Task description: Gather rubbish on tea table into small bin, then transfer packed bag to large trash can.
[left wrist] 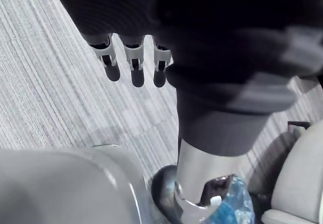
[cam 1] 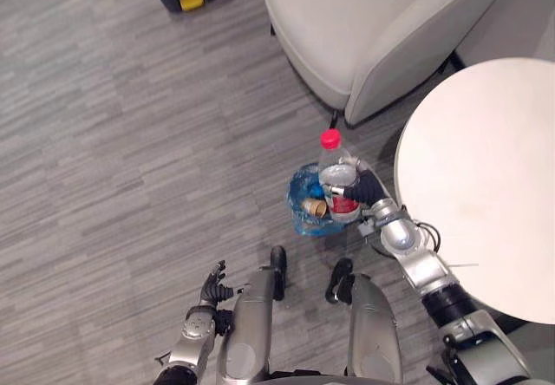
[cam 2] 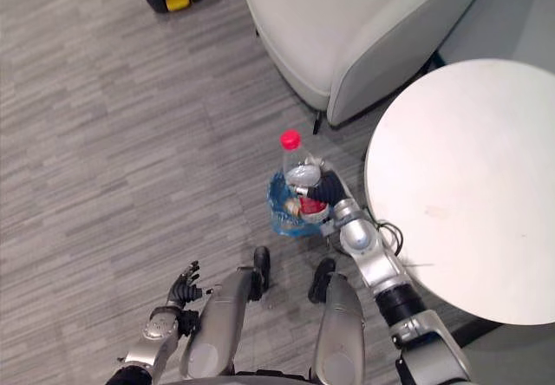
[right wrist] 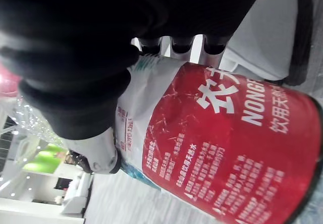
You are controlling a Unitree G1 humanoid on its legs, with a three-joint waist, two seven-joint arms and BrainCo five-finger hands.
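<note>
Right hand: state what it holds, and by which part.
The right hand grips a red-capped plastic bottle around its middle, at the red label, at the blue-lined bin. The left hand holds nothing.

Right hand (cam 2: 319, 189) gripping bottle (cam 2: 300, 174) over blue-lined bin (cam 2: 278, 209), round table (cam 2: 468, 185) beside

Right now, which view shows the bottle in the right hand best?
The left eye view: the whole bottle, red cap up, in the right hand at the blue-lined small bin. The right eye view shows much the same. The right wrist view gives its red label from very close.
</note>
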